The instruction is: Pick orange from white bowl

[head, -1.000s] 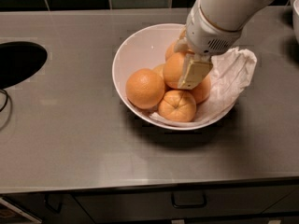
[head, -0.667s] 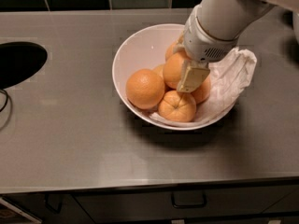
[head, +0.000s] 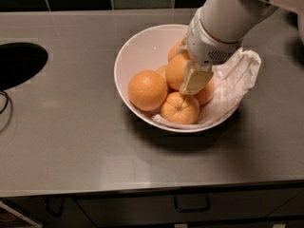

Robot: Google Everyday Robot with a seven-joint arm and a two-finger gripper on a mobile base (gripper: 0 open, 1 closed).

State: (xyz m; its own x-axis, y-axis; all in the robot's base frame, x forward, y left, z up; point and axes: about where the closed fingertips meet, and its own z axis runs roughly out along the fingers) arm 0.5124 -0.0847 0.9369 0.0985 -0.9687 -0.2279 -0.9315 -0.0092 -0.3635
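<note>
The white bowl stands on the grey counter and holds several oranges. The largest, smooth orange lies at the bowl's left front. A smaller orange with star creases lies at the front. Another orange sits in the middle, with more partly hidden behind and right of it. My gripper reaches down into the bowl from the upper right. Its beige tip rests against the right side of the middle orange, a little right of the largest orange and apart from it. The white arm hides the bowl's back right.
A crumpled white paper sheet lies over the bowl's right side. A dark round opening is in the counter at the far left, with a thin cable below it. Dark tiles run along the back. A drawer handle is below the front edge.
The arm has tilted a little and the gripper tip has sunk slightly lower between the oranges. The oranges and the bowl have not visibly moved.
</note>
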